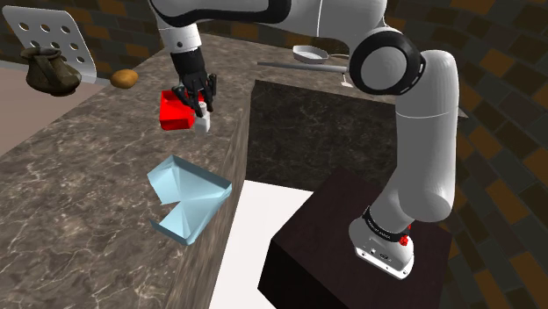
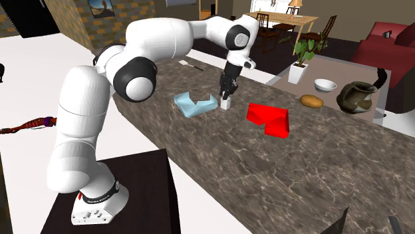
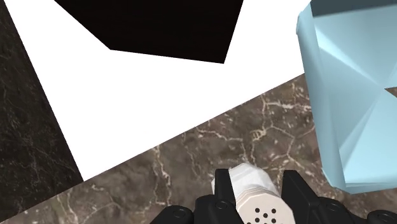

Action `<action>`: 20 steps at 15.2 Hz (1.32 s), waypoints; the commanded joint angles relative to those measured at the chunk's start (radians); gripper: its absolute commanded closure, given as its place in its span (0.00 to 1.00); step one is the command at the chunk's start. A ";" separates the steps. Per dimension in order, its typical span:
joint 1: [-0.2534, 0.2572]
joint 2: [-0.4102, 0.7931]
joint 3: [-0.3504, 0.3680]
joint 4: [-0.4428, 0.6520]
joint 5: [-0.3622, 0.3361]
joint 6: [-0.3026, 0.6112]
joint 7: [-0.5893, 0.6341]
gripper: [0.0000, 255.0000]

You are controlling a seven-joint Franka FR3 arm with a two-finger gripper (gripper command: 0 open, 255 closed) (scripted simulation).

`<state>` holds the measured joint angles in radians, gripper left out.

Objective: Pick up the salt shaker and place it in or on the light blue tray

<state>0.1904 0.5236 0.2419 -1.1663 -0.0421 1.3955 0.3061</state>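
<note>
1. Black fingers of the pincer come closest to the lens in the wrist view. They are closed on the salt shaker, which is clasped between them.
2. Its body is white and faceted. The cap, dotted with small dark holes, faces the palm and is cut off by the frame's edge.
3. In the second exterior view the salt shaker is upright under the pincer. It is just beside the light blue tray, on the side toward a red tray that lies well apart. Whether its base touches the table is hard to tell.
4. In the shoulder view the pincer covers only the upper part of the salt shaker. The white lower part shows against the red tray, whose near corner is hidden.
5. The light blue tray is shallow, thin-walled and angular, with a notch in one side. In the wrist view the light blue tray runs off the frame.
6. The table is dark brown stone with pale veins and a smooth top. Past its edge lies a plain white floor.
7. Farther along stand a rounded brown potato, a white bowl and a dark, lumpy jug.
8. The arm's upper links leave the shoulder view at its top.
</note>
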 commanded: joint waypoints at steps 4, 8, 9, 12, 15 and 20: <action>0.010 0.024 0.000 0.108 -0.004 -0.084 0.004 1.00; 0.026 0.020 0.006 0.135 0.000 -0.114 0.025 1.00; 0.037 0.006 0.012 0.117 0.005 -0.109 0.044 1.00; 0.073 -0.027 0.031 0.078 0.020 -0.099 0.103 1.00; 0.113 -0.049 0.050 0.058 0.033 -0.096 0.164 1.00; 0.185 -0.059 0.082 0.065 0.049 -0.102 0.270 1.00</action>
<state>0.3599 0.4720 0.3163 -1.0866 0.0018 1.2832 0.5508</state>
